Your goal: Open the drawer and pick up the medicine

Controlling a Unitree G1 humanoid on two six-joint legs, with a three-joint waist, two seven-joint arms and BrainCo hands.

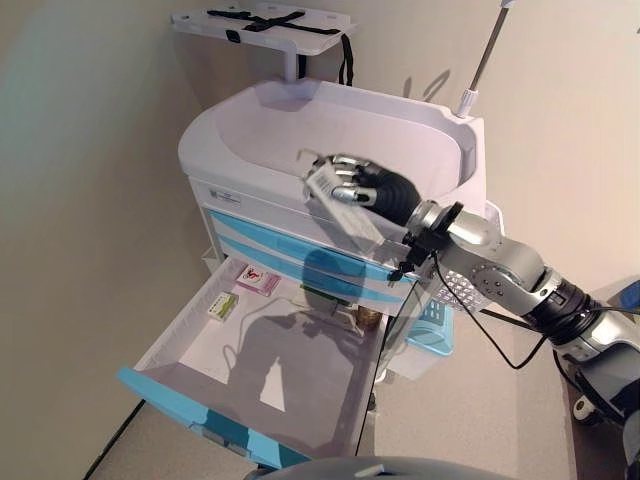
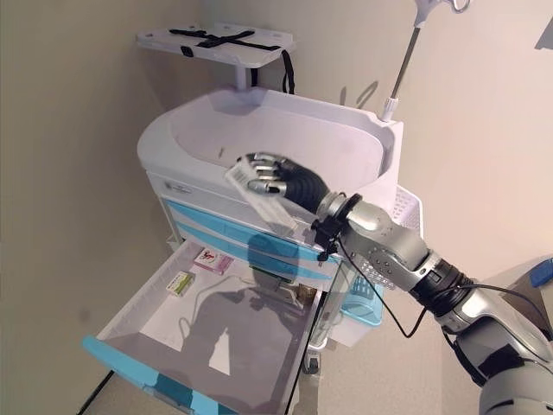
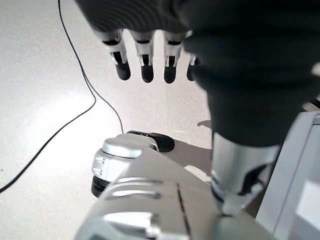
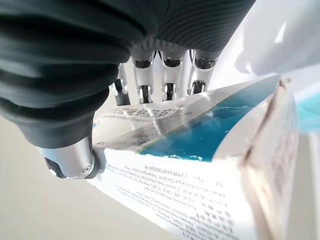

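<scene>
My right hand (image 1: pixel 365 188) grips a long white-and-blue cardboard medicine box (image 1: pixel 343 210), fingers and thumb curled round it, held above the near rim of the white plastic cart top (image 1: pixel 300 125). Below, the cart's wide white drawer with a light-blue front (image 1: pixel 200 412) stands pulled open; at its far left lie a small pink-and-white box (image 1: pixel 257 281) and a small green-and-white box (image 1: pixel 222 306), just apart. My left hand (image 3: pixel 150 65) hangs over the floor, fingers straight, holding nothing.
</scene>
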